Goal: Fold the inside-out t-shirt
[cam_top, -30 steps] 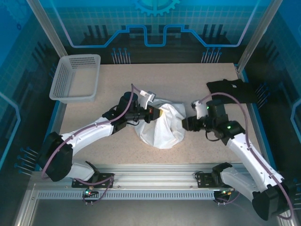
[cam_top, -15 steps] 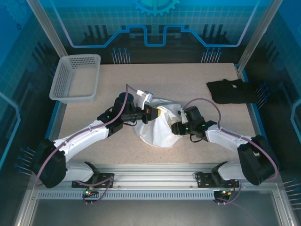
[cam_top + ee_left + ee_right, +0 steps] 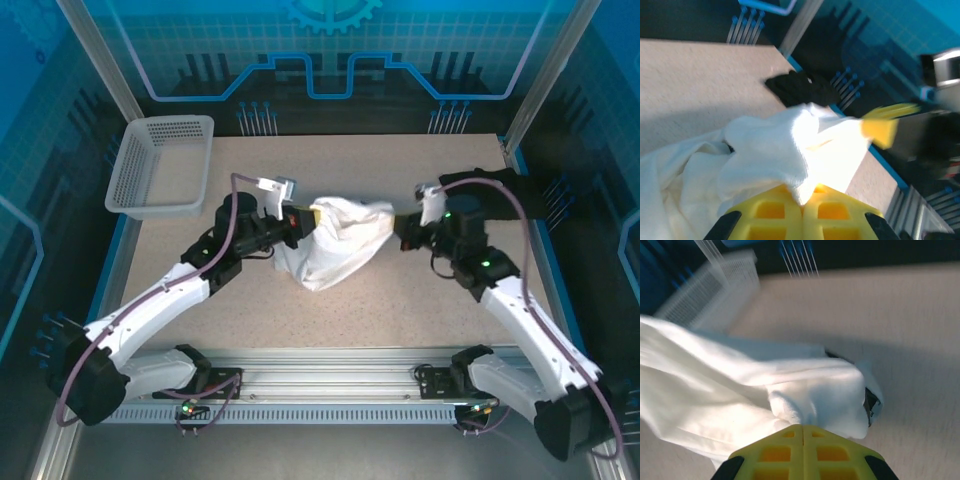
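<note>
The inside-out t-shirt (image 3: 335, 245) is a white, crumpled bundle stretched between both grippers above the middle of the table, its lower part drooping toward the tabletop. My left gripper (image 3: 304, 217) is shut on the shirt's left end; in the left wrist view the yellow fingertips (image 3: 782, 207) pinch a fold of the t-shirt (image 3: 775, 150). My right gripper (image 3: 400, 231) is shut on the right end; in the right wrist view the t-shirt (image 3: 765, 390) bunches right at the closed yellow fingertips (image 3: 780, 450).
A white mesh basket (image 3: 160, 165) stands at the table's back left. A black folded garment (image 3: 500, 190) lies at the back right, just behind the right arm. The table's blue side rails (image 3: 120, 260) border the work area.
The right gripper has closed on the shirt's right end and drawn back to the right. The left gripper has lifted toward the back. The shirt is now pulled wider between them.
</note>
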Controlling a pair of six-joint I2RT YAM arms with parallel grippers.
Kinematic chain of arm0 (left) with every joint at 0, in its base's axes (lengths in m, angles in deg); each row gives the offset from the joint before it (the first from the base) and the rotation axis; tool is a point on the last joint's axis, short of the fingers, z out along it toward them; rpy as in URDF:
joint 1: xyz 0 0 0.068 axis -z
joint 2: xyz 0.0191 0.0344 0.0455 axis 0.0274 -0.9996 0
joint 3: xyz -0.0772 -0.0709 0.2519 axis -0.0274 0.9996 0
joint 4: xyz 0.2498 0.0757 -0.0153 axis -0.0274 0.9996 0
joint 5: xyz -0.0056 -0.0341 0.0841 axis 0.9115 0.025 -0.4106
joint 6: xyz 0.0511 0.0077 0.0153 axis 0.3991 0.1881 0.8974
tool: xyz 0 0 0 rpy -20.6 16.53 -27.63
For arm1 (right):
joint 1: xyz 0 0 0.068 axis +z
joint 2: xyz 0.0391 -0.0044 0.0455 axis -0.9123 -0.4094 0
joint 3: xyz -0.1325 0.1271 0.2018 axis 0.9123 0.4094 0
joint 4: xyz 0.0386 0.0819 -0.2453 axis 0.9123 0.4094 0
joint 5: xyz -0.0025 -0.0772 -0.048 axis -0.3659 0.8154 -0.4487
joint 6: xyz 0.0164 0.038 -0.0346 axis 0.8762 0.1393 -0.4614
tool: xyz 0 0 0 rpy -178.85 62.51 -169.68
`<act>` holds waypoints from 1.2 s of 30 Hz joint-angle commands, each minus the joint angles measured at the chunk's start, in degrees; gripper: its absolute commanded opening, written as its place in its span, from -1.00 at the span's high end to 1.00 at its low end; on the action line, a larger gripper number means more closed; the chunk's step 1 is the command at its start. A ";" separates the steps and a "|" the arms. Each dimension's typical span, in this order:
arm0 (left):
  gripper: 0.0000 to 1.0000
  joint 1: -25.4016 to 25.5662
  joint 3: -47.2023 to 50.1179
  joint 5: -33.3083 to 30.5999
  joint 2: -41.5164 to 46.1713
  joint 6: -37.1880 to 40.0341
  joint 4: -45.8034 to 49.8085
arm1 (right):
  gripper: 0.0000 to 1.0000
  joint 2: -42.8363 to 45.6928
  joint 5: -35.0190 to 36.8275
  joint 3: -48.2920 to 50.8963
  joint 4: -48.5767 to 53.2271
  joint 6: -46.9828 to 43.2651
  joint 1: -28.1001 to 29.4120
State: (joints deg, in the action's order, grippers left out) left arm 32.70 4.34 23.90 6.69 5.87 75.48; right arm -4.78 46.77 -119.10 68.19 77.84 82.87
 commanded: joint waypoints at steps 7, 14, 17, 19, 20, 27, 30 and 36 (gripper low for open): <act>0.86 -1.70 -15.19 -9.98 3.22 5.18 0.31 | 1.00 0.08 -6.91 -21.34 7.63 -9.35 -6.97; 0.92 -2.65 -2.44 -10.81 6.18 5.90 -0.77 | 1.00 5.89 -10.36 -2.01 5.46 -9.01 -5.71; 0.93 -2.79 0.80 -7.35 6.70 6.64 -2.34 | 1.00 10.27 -10.81 8.65 2.29 -8.31 -0.71; 0.93 -2.79 2.11 -4.21 7.04 7.20 -3.31 | 1.00 12.96 -10.07 15.09 0.17 -8.09 4.78; 0.92 -2.76 2.62 -2.80 7.22 7.37 -3.72 | 1.00 13.98 -9.24 17.60 -0.44 -7.91 7.11; 0.91 -2.80 5.31 7.98 7.68 7.73 -5.50 | 0.24 16.61 0.21 20.74 -0.82 -11.79 17.84; 0.92 -2.75 6.02 9.57 8.02 7.57 -5.43 | 0.02 11.52 2.41 16.50 -2.66 -13.56 17.94; 0.91 -2.76 6.33 10.10 8.48 6.77 -4.83 | -0.32 -3.30 0.40 8.26 -5.20 -16.28 18.65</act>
State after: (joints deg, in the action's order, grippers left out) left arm 30.47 10.28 31.53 13.62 12.06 73.21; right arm -4.12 47.21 -108.08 65.52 64.05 100.24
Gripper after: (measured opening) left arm 0.053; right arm 0.639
